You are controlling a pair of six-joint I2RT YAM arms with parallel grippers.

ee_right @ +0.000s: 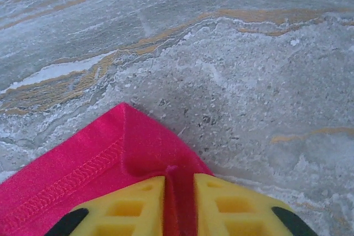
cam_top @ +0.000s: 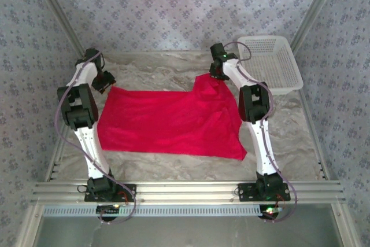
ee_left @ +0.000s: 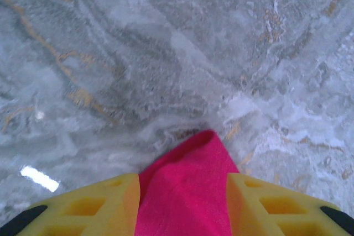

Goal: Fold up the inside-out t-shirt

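Top external view: the inside-out t-shirt [cam_top: 167, 121] is lying spread across the middle of the marbled worktop [cam_top: 162, 70], its far right corner pulled up into a peak. The right gripper [cam_top: 217, 77] is reaching down onto that peak, while the left gripper [cam_top: 106, 84] is sitting at the far left corner of the cloth. A white mesh basket [cam_top: 287, 87] is resting at the far right, apart from the shirt.

On the left wrist camera, the left gripper [ee_left: 182, 192] is holding its yellow fingers [ee_left: 94, 205] fairly wide, with a pointed red corner of the t-shirt [ee_left: 191, 158] filling the gap (I cannot tell whether they are actually clamping it).

On the right wrist camera, the right gripper [ee_right: 180, 189] is clenching a thin raised fold of the t-shirt [ee_right: 94, 164], with a stitched hem running beside it.
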